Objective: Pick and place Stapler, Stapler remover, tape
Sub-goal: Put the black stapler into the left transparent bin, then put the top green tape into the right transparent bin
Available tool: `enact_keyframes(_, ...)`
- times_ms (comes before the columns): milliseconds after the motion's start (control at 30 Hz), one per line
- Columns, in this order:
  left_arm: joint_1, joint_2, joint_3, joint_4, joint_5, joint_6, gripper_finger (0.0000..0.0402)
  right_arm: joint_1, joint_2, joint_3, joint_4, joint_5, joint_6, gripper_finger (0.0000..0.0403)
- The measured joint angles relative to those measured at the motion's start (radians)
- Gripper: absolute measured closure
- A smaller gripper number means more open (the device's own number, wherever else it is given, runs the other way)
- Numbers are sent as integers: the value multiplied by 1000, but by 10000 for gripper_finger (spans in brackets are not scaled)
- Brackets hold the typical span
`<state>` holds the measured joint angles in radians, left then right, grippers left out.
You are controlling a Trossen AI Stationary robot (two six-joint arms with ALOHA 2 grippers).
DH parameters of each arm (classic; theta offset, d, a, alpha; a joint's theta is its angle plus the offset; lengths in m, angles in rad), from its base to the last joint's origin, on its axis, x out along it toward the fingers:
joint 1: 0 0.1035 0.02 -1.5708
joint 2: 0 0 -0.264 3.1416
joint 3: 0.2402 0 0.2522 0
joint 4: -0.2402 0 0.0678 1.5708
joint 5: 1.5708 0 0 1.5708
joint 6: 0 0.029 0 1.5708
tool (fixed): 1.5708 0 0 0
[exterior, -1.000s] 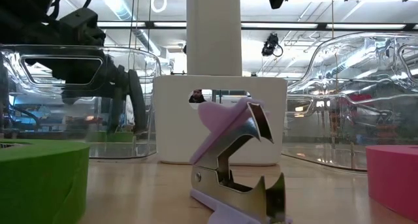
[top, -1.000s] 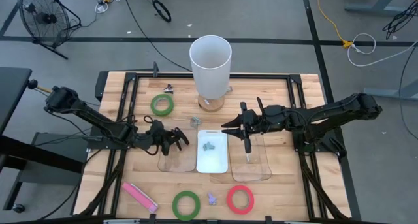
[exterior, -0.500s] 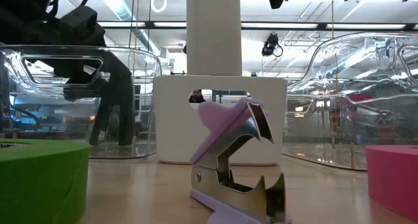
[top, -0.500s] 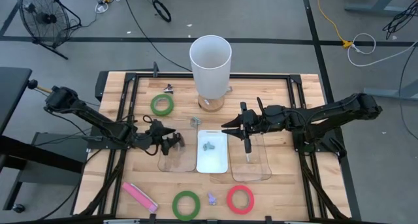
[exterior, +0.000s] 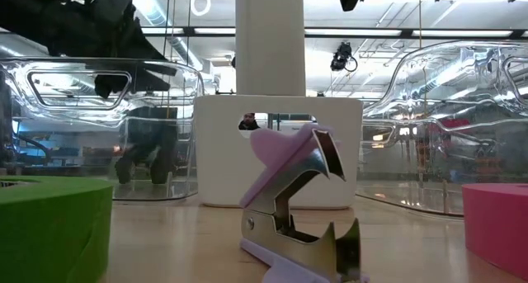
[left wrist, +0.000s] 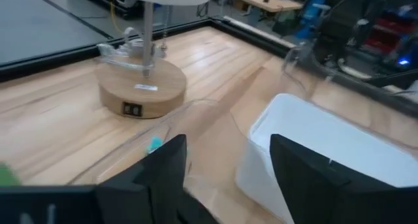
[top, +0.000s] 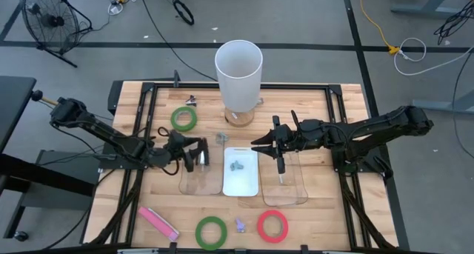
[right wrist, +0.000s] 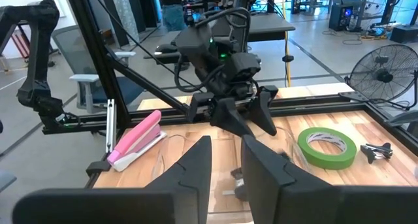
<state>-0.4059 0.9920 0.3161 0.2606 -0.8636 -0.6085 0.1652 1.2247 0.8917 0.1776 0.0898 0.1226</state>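
So the wooden table (top: 126, 209) takes up most of the overhead shot, with a tall white cylinder (top: 238, 67) standing on a round wooden base near the far edge. In the middle sit three containers side by side: a clear tray (top: 201, 181) on the left, a white tray (top: 241, 172) in the center with some small teal bits in it, and another clear tray (top: 291, 184) on the right. The left gripper (top: 195, 155) hangs over the far end of the left clear tray with its fingers partly open. The right gripper (top: 279, 164) sits over the right clear tray, fingers close together with only a narrow gap; you can't really tell if there's anything pinched in there. The pink stapler (top: 157, 223) lies at an angle near the front left corner of the table. For the tape, one green ring (top: 184, 119) is on the far left part of the table, a second green ring (top: 211, 232) is at the front edge, and the red ring (top: 272, 226) is just right of that. The little purple stapler remover (top: 241, 225) sits right between the front green ring and the red one, and it fills the low view (exterior: 301, 205) with its metal claws showing.
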Motion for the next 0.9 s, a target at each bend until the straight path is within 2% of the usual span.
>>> enact_keyframes(167, -3, 0, 0, 9, -2, 1, 201, 0, 0, 0, 0, 0, 0, 321)
enact_keyframes(400, -48, -27, 1, 14, 67, 70, 223, 0, 0, 0, -19, 0, 0, 321)
enact_keyframes(533, -86, -93, 50, -78, 88, 113, 230, 0, 0, 0, -25, 0, 1, 321)
enact_keyframes(733, -153, -145, 235, -581, 226, 91, 242, 0, 0, 0, -32, 0, 7, 321)
enact_keyframes(800, -165, -139, 300, -786, 212, 69, 248, 0, 0, 0, -32, 0, 7, 321)
enact_keyframes(900, -149, -127, 377, -1082, 119, 13, 259, 0, 0, 0, -31, 0, 7, 321)
